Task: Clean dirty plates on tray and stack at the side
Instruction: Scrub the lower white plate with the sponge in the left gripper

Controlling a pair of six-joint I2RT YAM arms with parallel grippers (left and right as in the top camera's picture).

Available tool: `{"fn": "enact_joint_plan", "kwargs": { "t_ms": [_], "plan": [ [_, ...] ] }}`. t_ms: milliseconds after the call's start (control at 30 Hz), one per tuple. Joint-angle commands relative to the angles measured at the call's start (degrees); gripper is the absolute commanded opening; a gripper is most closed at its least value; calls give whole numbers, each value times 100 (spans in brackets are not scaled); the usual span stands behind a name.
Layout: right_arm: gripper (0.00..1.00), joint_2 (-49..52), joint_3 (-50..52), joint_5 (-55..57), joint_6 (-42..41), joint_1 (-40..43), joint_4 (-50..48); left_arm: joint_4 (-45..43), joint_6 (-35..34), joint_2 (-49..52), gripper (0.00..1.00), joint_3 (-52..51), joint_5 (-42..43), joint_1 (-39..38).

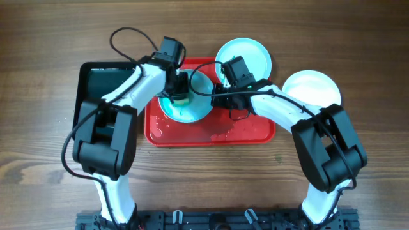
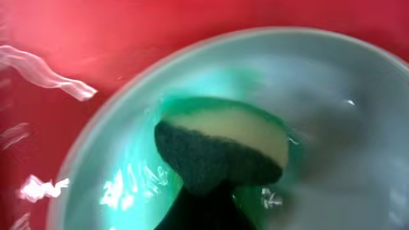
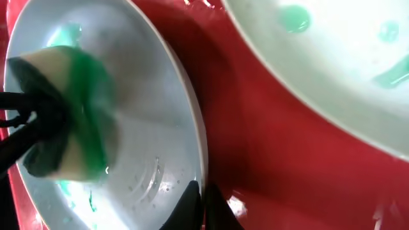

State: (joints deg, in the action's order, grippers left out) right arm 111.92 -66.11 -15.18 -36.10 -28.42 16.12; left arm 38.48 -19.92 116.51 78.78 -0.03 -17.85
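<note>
A light cyan plate [image 1: 192, 108] sits tilted on the red tray [image 1: 249, 131]. My left gripper [image 1: 177, 88] is shut on a yellow and dark green sponge [image 2: 223, 144] pressed into the plate's wet, green-smeared inside [image 2: 345, 96]. My right gripper [image 1: 216, 92] is shut on the plate's right rim [image 3: 199, 191], one finger on each side. The sponge also shows in the right wrist view [image 3: 64, 115]. A second cyan plate [image 1: 244, 54] with green smears [image 3: 332, 76] lies at the tray's far edge. The cream-white plate [image 1: 311, 89] lies on the table to the right.
A dark green-black tray [image 1: 102, 83] lies directly left of the red tray. Water pools on the red tray floor [image 1: 220, 131]. Bare wooden table [image 1: 358, 38] surrounds the trays.
</note>
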Motion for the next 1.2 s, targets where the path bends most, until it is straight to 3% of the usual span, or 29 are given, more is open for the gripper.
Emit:
{"fn": "enact_joint_plan", "kwargs": {
  "t_ms": [0,100,200,300,400,433,500,600,733,833,933,1000,1033,1067,1167],
  "plan": [
    [4,114,-63,-98,72,0,35,699,-1123,247,4,-186,-1541,125],
    [4,114,-63,-120,76,0,37,1021,267,247,4,-186,31,55],
    [4,114,-63,-120,70,0,13,1156,2295,247,4,-186,2387,-46],
    [4,114,-63,-181,59,0,15,1067,2723,247,4,-186,2767,-177],
    [4,114,-63,-184,57,0,11,780,2686,245,4,-184,2750,-208],
    [4,114,-63,-184,57,0,15,498,2297,245,4,-184,2446,-188],
    [4,114,-63,-181,55,0,15,31,1270,243,4,-162,1425,-175],
    [4,114,-63,-181,28,0,-4,-457,-313,234,4,-101,-798,-181],
    [4,114,-63,-179,42,0,7,-251,-988,232,4,-55,-1926,-179],
    [4,114,-63,-179,57,0,13,179,-940,232,4,-55,-1742,-179],
    [4,114,-63,-184,52,0,7,560,564,232,4,-55,468,-181],
    [4,114,-63,-225,52,0,-7,780,2048,232,4,-55,2894,-181],
    [4,114,-63,-260,52,0,-11,833,2553,232,4,-55,3613,-179],
    [4,114,-63,-284,55,0,-11,796,2730,232,4,-50,4006,-179],
    [4,114,-63,-286,55,0,-2,229,2485,232,4,-44,3816,-164]
  ]
}}
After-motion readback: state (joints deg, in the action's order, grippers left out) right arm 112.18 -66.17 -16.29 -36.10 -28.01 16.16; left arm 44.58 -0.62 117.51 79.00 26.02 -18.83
